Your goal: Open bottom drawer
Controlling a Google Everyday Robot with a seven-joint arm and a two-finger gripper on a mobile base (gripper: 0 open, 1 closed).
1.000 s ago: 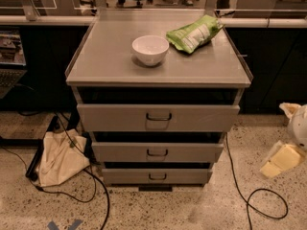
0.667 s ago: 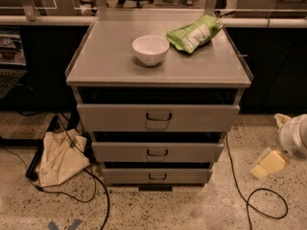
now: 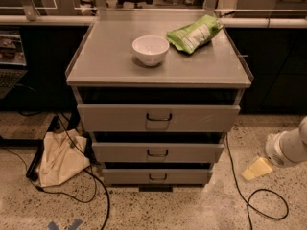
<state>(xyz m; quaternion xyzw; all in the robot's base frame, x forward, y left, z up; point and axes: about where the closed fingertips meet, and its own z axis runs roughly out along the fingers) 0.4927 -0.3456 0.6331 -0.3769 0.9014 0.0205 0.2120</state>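
Observation:
The grey cabinet point(image 3: 158, 71) has three drawers. The bottom drawer point(image 3: 124, 177) is the narrowest and lowest, with a small dark loop handle point(image 3: 157, 177) at its centre. Its front stands a little out from the cabinet, below the mid-sized drawer point(image 3: 120, 152) and the tall top drawer point(image 3: 110, 118). My gripper point(image 3: 256, 168), a cream-coloured tip on the white arm point(image 3: 288, 148), hangs low above the floor to the right of the cabinet, well apart from the bottom drawer's handle.
A white bowl point(image 3: 150, 50) and a green bag point(image 3: 194, 33) lie on the cabinet top. A beige cloth bag point(image 3: 60, 157) and black cables point(image 3: 98, 195) lie on the floor at the left. Another cable point(image 3: 264, 210) loops on the floor at the right.
My arm and gripper have moved left and down, closer to the cabinet's right side. The drawers have not moved.

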